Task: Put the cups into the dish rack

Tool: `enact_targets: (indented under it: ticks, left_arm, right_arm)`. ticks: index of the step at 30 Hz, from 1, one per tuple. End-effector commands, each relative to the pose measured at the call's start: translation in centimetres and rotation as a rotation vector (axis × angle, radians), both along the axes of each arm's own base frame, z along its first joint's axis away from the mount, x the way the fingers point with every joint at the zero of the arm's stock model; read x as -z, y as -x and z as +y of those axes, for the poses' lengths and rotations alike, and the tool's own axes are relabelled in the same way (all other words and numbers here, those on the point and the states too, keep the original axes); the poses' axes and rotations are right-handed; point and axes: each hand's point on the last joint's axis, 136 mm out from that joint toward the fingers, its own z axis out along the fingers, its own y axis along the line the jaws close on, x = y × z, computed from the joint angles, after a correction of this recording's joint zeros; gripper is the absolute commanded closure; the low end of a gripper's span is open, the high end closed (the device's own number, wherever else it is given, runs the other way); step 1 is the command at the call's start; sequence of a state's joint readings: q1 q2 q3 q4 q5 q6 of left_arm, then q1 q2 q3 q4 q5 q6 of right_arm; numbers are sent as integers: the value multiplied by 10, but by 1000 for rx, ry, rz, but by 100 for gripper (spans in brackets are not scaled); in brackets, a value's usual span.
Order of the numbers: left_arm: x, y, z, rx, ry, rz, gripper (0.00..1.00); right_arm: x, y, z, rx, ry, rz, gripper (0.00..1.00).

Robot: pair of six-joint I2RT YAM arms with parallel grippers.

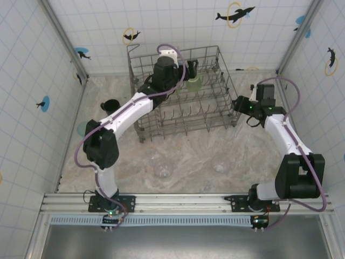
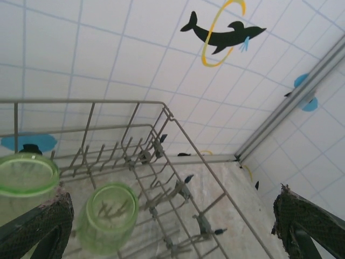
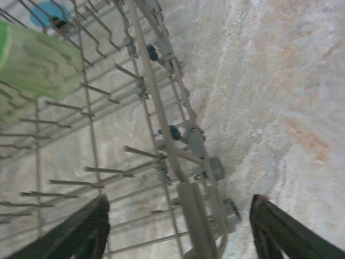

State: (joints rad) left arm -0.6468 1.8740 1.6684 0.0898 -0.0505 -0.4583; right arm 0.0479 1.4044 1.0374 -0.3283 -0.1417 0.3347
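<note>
Left gripper (image 2: 170,226), released over the green tumbler (image 2: 108,216), should rise straight up; right gripper (image 3: 178,216), jaws spread astride the dish rack (image 3: 155,105) at its 3 o'clock wall, should close gently.

Marbled tabletop (image 1: 188,155); tiled walls (image 1: 178,27); dolphin stickers (image 2: 221,33).

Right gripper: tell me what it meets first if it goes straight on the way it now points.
Most likely the dish rack: its side wall runs between the jaws of the right gripper, just ahead. Depth is unclear.
</note>
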Motion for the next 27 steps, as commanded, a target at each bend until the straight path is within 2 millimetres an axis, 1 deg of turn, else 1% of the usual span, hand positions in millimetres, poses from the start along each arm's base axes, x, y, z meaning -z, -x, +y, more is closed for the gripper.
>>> enact_targets:
  ticks: [1, 2, 5, 7, 9, 15, 22, 27]
  left_arm:
    - [-19, 28, 11, 17, 47, -27, 2]
    - [-18, 35, 18, 10, 51, -28, 2]
    - [-18, 51, 37, -18, 55, -41, 2]
    - [-17, 60, 48, -38, 53, -46, 2]
    - [-14, 67, 56, -49, 45, -46, 2]
    - [-2, 78, 67, -56, 20, -29, 2]
    - [4, 88, 72, -48, 12, -17, 2]
    - [10, 92, 76, -53, 0, -3, 2]
  right_arm:
    - [-3, -8, -6, 24, 63, 21, 39]
    - [-2, -8, -5, 23, 71, 31, 43]
    - [2, -7, -2, 15, 93, 50, 50]
    - [4, -5, 1, 14, 107, 58, 51]
    - [7, -1, 3, 14, 123, 73, 54]
    - [18, 17, 10, 4, 159, 119, 58]
    - [17, 43, 15, 11, 153, 115, 60]
    - [21, 63, 22, 1, 146, 124, 62]
